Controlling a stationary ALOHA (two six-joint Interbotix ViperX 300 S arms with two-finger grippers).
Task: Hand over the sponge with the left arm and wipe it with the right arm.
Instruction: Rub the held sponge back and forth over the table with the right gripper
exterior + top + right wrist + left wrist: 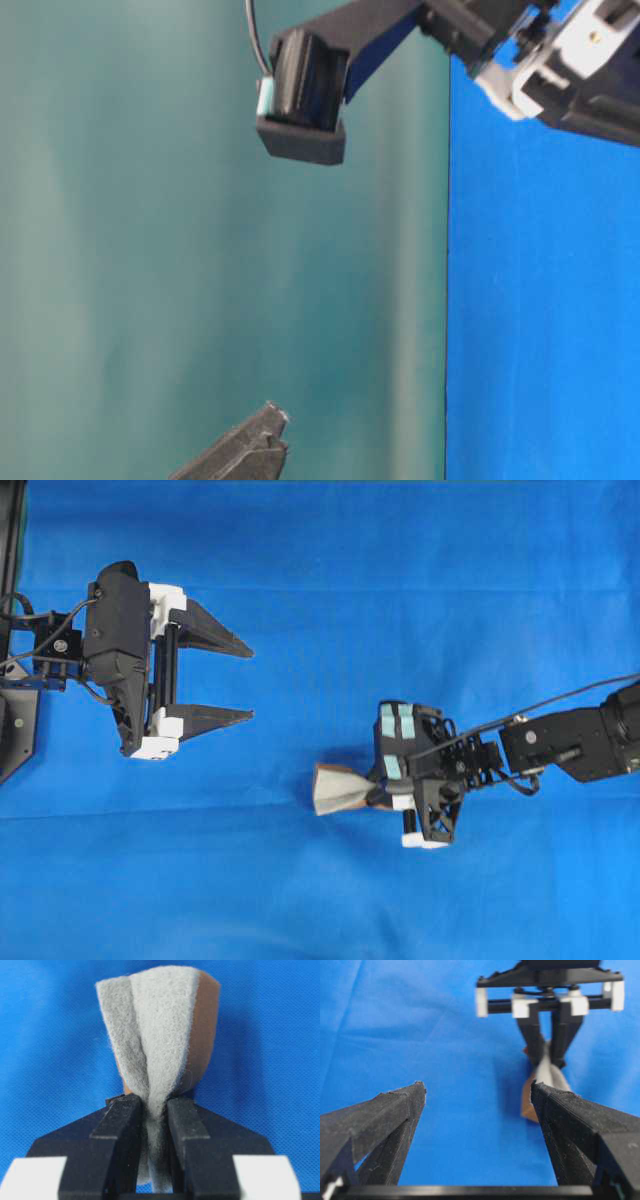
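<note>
The sponge (338, 789) hangs pinched at one end in my right gripper (379, 793), right of centre over the blue cloth. Its grey fuzzy face (160, 1025) is folded in on itself between the fingers (122, 1120), and the orange-brown base shows on its side. My right gripper (152, 1106) is shut on it. My left gripper (250, 684) stands open at the left, well apart from the sponge, with nothing between its fingers. In the left wrist view my left gripper (477, 1087) faces the right gripper (547, 1062), and the sponge (546, 1072) sits just beyond my right-hand fingertip.
A wrinkled blue cloth (330, 570) covers the whole table. The left arm's black mount (15, 695) sits at the left edge. A thin cable (560, 702) runs along the right arm. At table level a teal wall (150, 280) stands beside the cloth.
</note>
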